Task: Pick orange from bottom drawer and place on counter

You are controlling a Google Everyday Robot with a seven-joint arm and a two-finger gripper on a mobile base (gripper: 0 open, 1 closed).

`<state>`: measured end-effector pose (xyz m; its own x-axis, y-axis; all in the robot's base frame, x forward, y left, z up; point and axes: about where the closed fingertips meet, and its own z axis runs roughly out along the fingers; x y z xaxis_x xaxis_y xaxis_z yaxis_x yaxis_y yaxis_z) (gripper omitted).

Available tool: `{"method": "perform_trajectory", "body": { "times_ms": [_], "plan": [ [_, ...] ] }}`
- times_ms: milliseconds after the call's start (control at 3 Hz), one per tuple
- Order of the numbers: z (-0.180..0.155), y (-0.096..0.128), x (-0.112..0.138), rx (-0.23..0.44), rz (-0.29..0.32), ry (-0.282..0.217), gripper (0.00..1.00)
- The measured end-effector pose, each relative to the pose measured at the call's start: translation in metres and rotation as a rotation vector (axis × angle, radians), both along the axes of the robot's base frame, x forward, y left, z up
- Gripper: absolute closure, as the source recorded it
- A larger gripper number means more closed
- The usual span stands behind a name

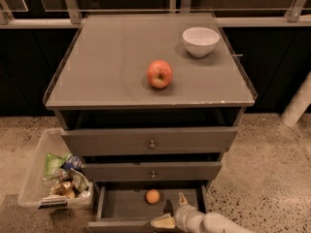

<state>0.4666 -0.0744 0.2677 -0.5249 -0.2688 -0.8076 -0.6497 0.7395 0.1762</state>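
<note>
My pincer (173, 211) hangs released, fingers spread, over the front of the open bottom drawer (99, 205), near the orange (152, 196) lying inside. I judge the fruit light, firm and apt to roll, so I would close across its widest middle. The table (97, 72) is above.

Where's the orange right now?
The orange lies in the open bottom drawer, near its back wall, at the bottom centre of the camera view. The gripper hovers open just right of it and nearer the camera, not touching it.
</note>
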Motion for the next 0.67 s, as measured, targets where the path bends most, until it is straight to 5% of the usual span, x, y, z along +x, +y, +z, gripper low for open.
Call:
{"method": "perform_trajectory", "body": {
  "times_ms": [667],
  "plan": [
    [-0.0249, 0.0177, 0.0172, -0.061, 0.043, -0.028, 0.00]
  ]
}}
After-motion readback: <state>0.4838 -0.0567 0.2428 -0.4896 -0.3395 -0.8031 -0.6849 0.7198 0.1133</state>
